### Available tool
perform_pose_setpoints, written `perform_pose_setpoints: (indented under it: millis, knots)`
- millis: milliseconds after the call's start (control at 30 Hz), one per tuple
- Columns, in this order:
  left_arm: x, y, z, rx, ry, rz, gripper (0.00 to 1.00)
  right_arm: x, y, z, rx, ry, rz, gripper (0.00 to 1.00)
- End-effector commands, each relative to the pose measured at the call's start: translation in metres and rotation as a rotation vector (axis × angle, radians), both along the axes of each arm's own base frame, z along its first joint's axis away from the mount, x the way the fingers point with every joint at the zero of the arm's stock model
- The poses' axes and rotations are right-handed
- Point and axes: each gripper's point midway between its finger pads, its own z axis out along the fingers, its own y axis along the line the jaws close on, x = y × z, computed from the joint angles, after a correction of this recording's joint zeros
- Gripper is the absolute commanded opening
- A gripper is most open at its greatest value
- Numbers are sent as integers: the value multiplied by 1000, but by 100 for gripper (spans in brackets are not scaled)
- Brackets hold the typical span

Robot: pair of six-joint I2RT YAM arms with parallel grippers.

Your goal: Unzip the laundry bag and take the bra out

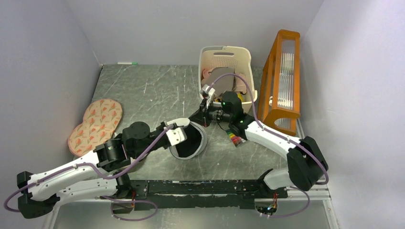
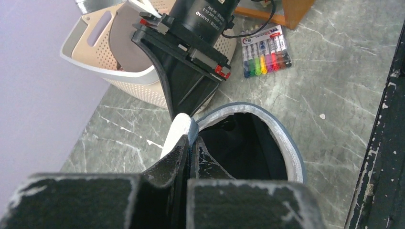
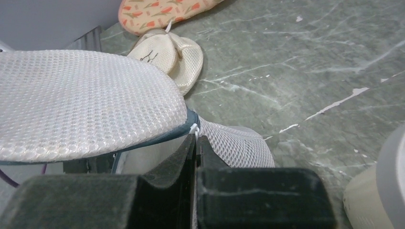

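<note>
- A round white mesh laundry bag with a dark zip rim (image 1: 188, 143) sits mid-way across a grey marbled table (image 1: 148, 90), just ahead of the two arms. Its mouth gapes, dark inside.
- The left gripper (image 2: 189, 136) is pinched tight on the far edge of the bag's rim. This probably anchors the bag so it cannot slide while the other arm works the zip.
- The right gripper (image 3: 196, 140) is also clamped closed, nipping the dark zip edge. A small white loop (image 3: 193, 128) shows at its tips, possibly the zip pull. The two claws meet almost tip to tip on the same stretch of rim.
- The mouth is wide, so the unzipping looks largely done. The black fabric bra (image 2: 239, 148) appears only as a dark mass inside the bag, not yet removed. Its cups and straps cannot be made out.
- Like the overhead view, the left wrist view looks into the bag. It also shows a pack of coloured marker pens (image 2: 265, 55) beside a cream slatted plastic basket (image 2: 129, 86).
- Only the right wrist view shows the bag's mesh top (image 3: 81, 105) raised like a dome above the fingers. Flat cream round pads (image 3: 172, 52) and pink patterned pads (image 3: 162, 12) lie beyond it.
- The overhead view shows both arms converging on the bag, and an orange wooden rack (image 1: 282, 71) to the right of the basket.
</note>
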Motion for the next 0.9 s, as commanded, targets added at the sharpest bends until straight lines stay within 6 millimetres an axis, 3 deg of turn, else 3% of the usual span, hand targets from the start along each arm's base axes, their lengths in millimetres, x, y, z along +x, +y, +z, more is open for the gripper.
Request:
perform_pose_setpoints:
  millis: [0, 167, 367, 533, 600, 867]
  knots:
    - [7, -1, 24, -99, 43, 71, 7, 3, 5, -2, -24, 50, 55, 1]
    - [23, 11, 28, -146, 275, 328, 7, 17, -13, -2, -102, 133, -124, 18]
    - [30, 36, 14, -215, 477, 619, 7, 0, -38, -2, -157, 191, -213, 52]
    - [42, 55, 21, -277, 518, 784, 7, -3, -56, -15, -252, 214, -300, 69]
    - [49, 51, 24, -261, 521, 733, 7, -7, -53, -17, -256, 222, -280, 73]
    - [96, 67, 17, -242, 628, 651, 7, -23, -24, -37, -374, 177, -277, 78]
